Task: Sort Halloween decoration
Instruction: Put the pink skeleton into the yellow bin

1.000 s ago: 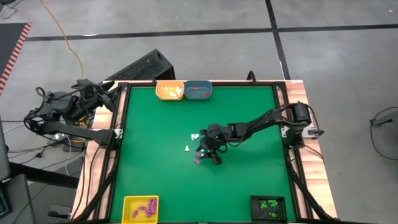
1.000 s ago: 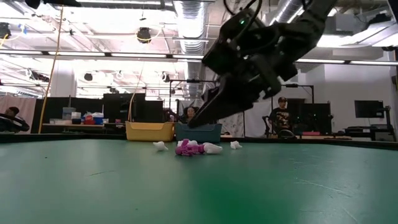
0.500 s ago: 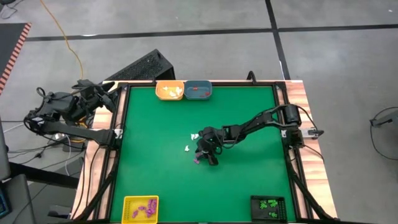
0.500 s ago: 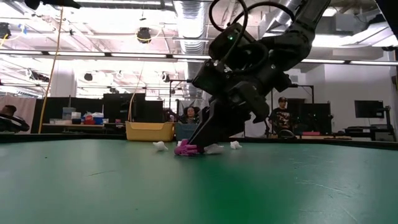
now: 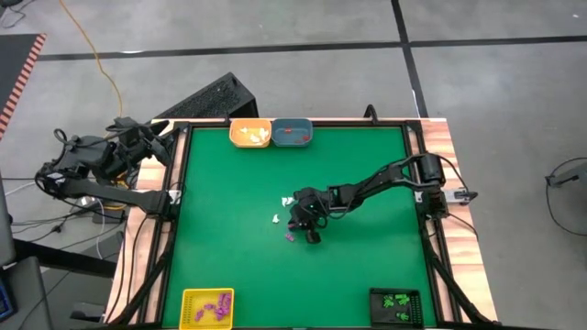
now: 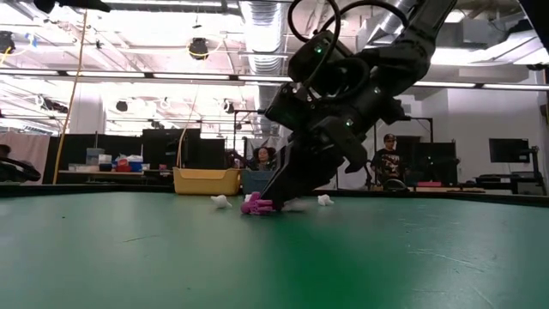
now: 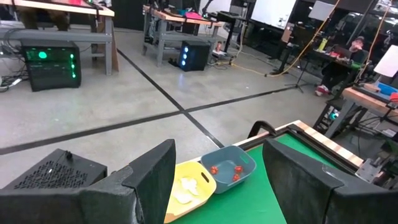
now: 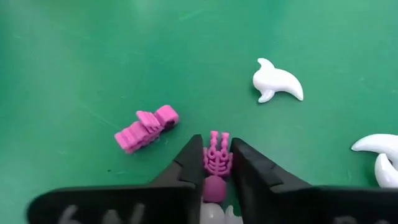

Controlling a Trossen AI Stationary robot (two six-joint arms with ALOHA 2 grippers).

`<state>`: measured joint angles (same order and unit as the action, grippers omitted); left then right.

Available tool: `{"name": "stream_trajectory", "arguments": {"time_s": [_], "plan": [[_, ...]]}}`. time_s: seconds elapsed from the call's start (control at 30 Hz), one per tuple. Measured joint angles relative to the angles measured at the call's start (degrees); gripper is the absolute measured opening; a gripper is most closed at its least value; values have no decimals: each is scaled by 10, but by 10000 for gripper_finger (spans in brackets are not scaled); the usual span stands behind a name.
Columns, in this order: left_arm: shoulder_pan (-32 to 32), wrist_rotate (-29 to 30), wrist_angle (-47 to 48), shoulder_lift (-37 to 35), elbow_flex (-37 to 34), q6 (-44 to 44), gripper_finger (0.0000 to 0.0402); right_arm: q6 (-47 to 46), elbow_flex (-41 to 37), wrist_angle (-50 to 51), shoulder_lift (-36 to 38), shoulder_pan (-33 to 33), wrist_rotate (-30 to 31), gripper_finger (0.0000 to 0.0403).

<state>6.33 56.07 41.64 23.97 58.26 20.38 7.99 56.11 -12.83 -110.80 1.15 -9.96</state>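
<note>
two pincers: right one clamped on a purple skeleton, left one parked

right pincer is down at the middle of the green desk, fingers pressed in on both sides of a purple skeleton trinket, so it's gripping that piece. low view shows the tips right at the desk surface beside the purple piece.

second purple skeleton lies flat just beside it, not touched. white ghost trinket sits a bit farther out, another white piece at the frame edge, more white bits near the pincer in the high view.

already in trays: purple pieces in the yellow tray at the near left corner, green ones in the black tray at the near right corner, white ones in the orange tray and orange-red ones in the blue tray, those two touching at the far edge.

left pincer is off the desk's far left corner, fingers spread wide, holding nothing.
</note>
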Motion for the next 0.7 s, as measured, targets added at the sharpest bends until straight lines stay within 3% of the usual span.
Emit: {"name": "stream_trajectory", "arguments": {"time_s": [0.27,0.7], "plan": [[0,1,0,0,0,0,231,-35,19,11,0,0,-2,25],[0,-3,0,0,0,1,231,-36,116,55,-3,-2,13,27]]}}
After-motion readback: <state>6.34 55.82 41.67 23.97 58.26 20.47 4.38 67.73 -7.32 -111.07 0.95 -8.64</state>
